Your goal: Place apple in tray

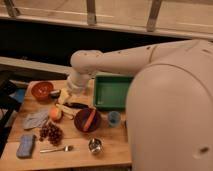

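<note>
Containers:
- The tray stands at the back right of the wooden table, partly covered on its right side by the robot's body.
- The purple bowl sits in front of the tray's left end. A carrot lies in it, tilted.
- The orange bowl stands at the back left corner. What it holds cannot be made out.
- A small blue cup stands just right of the purple bowl, and a metal cup stands near the front edge.

Apple: The apple rests on the table, outside the tray, to the left of the purple bowl and above the grapes.

Arm: The arm reaches in from the right, bends at an elbow above the tray's left end, and points downward. The gripper is well above the table, to the upper right of the apple. Whether the gripper is open or closed cannot be told.
</note>
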